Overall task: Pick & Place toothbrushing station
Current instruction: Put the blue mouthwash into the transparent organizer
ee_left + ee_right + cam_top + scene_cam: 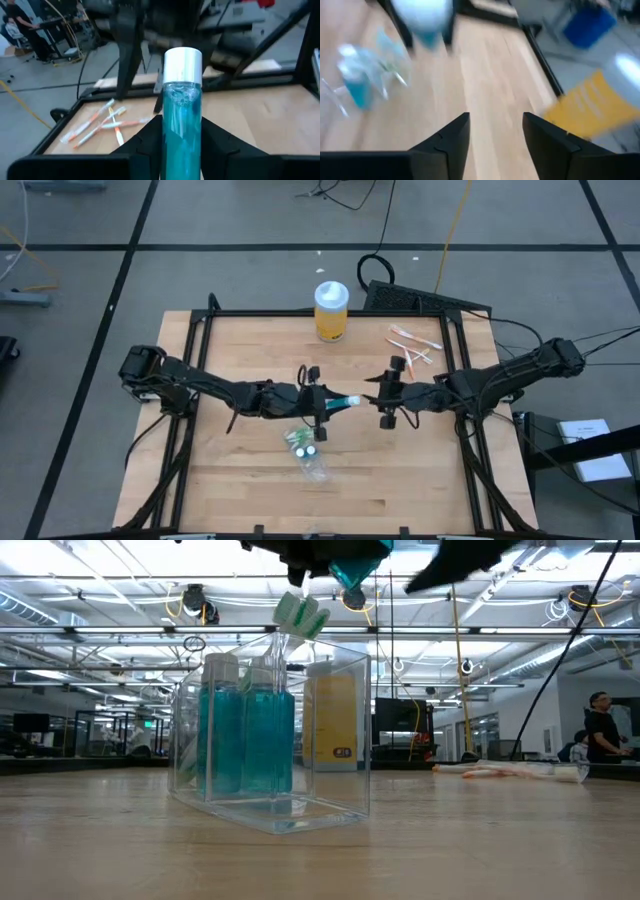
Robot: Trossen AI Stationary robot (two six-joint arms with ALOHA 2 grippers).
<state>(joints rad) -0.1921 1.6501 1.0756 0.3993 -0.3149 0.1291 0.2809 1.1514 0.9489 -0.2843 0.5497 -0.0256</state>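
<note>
Toothbrushing station [308,452] — a clear plastic box — sits on the wooden table [230,490] near its middle, slightly toward the front edge. In the low view the station [272,740] stands upright and holds teal-filled bottles [246,735] and a toothbrush [298,615] whose green-and-white head sticks out of the top. At about twelve o'clock from it in the high view, the left gripper [318,408] hangs above the table, its fingers [227,145] closed on a teal liquid bottle with a white cap [182,100]. At roughly three o'clock from that gripper, a little apart, the right gripper [390,395] faces it with jaws parted and nothing between them. Farther out, a yellow jar with a white lid [331,310] stands at the table's back edge, and several orange-and-white toothbrushes [413,346] lie at about two o'clock — near the back right corner.
</note>
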